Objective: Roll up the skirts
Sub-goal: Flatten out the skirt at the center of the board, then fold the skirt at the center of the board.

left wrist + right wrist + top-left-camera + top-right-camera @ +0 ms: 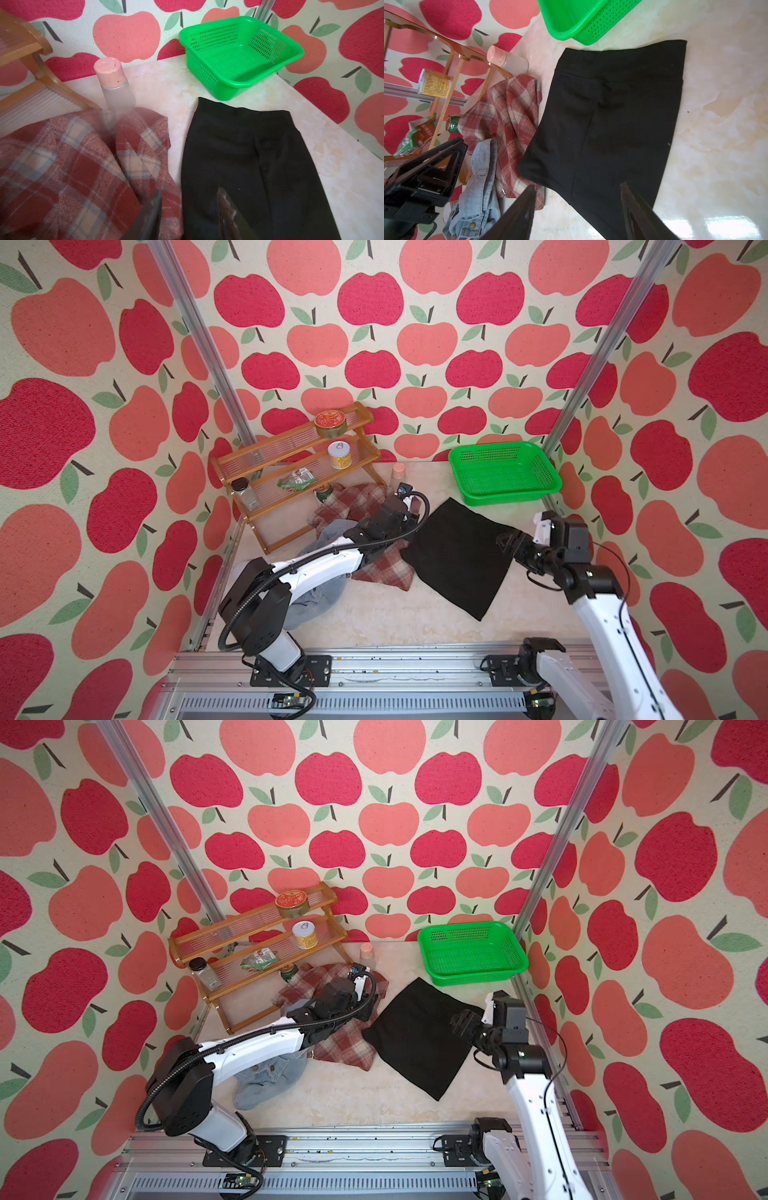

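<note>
Though unclear from above, left tool, right tool gape empty in wrist views, over black skirt.

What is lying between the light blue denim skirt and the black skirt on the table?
The crumpled plaid skirt fills the stretch between the denim skirt and the black skirt. Both top views and the right wrist view show it.

I note a green basket at the table's far right corner. A wooden rack stands at the far left. It carries:
- top shelf: an orange-lidded tin
- shelf below: a yellow can, a green packet and a black-capped jar

A pink-capped bottle and a green can stand by the rack's foot.
</note>
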